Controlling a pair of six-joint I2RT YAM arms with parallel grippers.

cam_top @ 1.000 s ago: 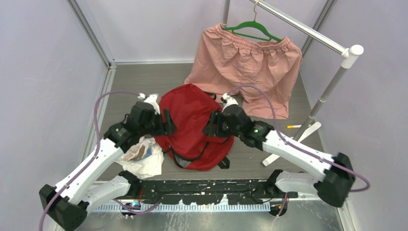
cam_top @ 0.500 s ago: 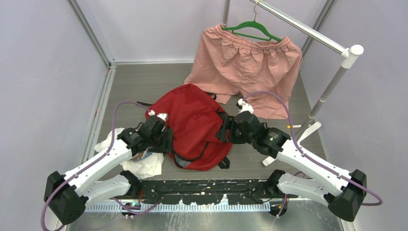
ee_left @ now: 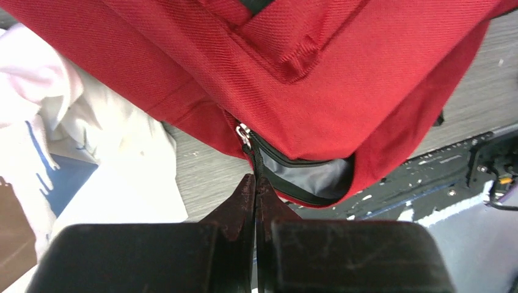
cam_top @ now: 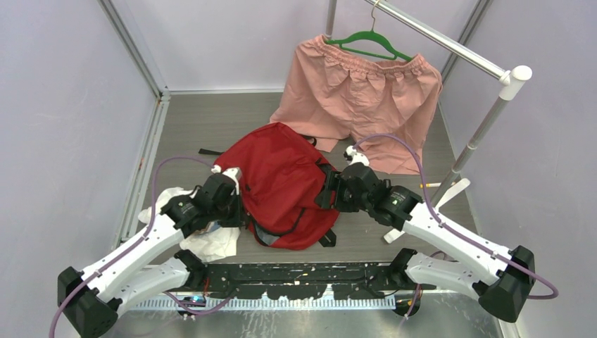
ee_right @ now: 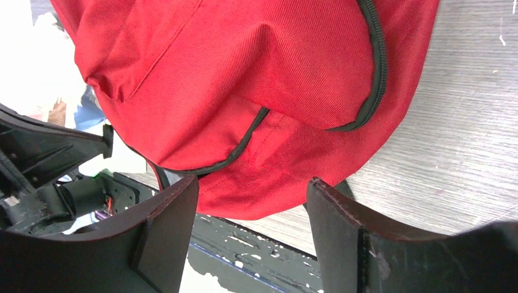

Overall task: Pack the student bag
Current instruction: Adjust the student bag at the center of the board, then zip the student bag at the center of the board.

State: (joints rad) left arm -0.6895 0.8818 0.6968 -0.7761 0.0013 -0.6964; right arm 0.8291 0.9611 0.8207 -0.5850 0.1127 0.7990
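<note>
Since half a second ago the left arm has drawn back a little toward the near left, its elbow lower, while the right arm has hardly shifted. The bag (cam_top: 281, 176) lies where it did, in the middle of the table (cam_top: 204, 123), its red back up.

The left gripper (ee_left: 255, 183) is at the bag's near-left side. Its jaws are pressed together on the black zip pull (ee_left: 250, 152), which runs taut up to the slider. Beside the slider the zip gapes and shows grey lining (ee_left: 317, 177). The right gripper (ee_right: 251, 183) hangs at the bag's right side with its jaws spread wide and nothing between them; the wrist view looks past them at the bag's near-right corner.

On the left the bag's edge touches the crumpled plastic bag (cam_top: 211, 243), which lies under the left arm. Its near edge comes close to the black base plate (cam_top: 303, 271). Its far end lies just before the hem of the shorts (cam_top: 359, 98). A black strap (cam_top: 205, 151) trails out to the far left. Bare table shows at the far left and on the right, between the bag and the foot of the rack (cam_top: 450, 190).
</note>
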